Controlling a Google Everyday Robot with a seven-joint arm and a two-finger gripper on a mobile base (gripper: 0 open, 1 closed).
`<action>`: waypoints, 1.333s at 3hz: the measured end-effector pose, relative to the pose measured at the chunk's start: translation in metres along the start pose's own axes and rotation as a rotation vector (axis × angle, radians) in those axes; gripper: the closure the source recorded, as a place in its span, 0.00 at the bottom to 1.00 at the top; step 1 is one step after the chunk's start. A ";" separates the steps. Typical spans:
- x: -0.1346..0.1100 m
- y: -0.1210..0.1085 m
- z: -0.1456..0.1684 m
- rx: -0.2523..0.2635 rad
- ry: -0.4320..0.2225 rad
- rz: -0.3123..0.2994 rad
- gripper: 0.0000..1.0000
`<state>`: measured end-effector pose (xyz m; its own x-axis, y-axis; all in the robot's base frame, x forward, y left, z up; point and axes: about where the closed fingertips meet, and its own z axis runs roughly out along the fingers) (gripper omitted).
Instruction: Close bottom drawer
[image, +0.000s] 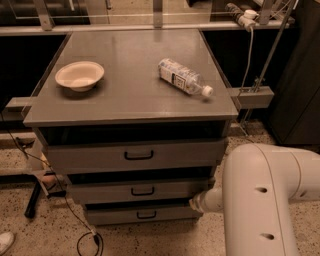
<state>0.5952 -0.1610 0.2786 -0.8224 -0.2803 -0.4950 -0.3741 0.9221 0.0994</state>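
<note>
A grey metal cabinet has three stacked drawers. The bottom drawer (142, 214) is the narrowest, with a shallow front and a small black loop handle; it sits set back under the middle drawer (140, 190), with a dark gap above it. The widest top drawer (137, 155) stands out furthest. My white arm (265, 200) fills the lower right. Its wrist end (202, 201) reaches the right end of the bottom and middle drawer fronts. The gripper itself is hidden behind the arm and the drawers.
A white bowl (79, 75) and a plastic water bottle (184, 77) lying on its side rest on the cabinet top (130, 100). Cables and a black stand foot (35, 197) lie on the speckled floor at left. A dark cabinet (300, 90) stands at right.
</note>
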 end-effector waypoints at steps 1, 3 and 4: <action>0.000 0.000 0.000 -0.006 0.004 -0.005 0.34; 0.101 -0.045 -0.037 0.010 0.212 0.143 0.00; 0.167 -0.063 -0.067 0.054 0.324 0.258 0.00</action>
<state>0.4525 -0.2838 0.2475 -0.9818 -0.1004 -0.1614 -0.1228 0.9832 0.1352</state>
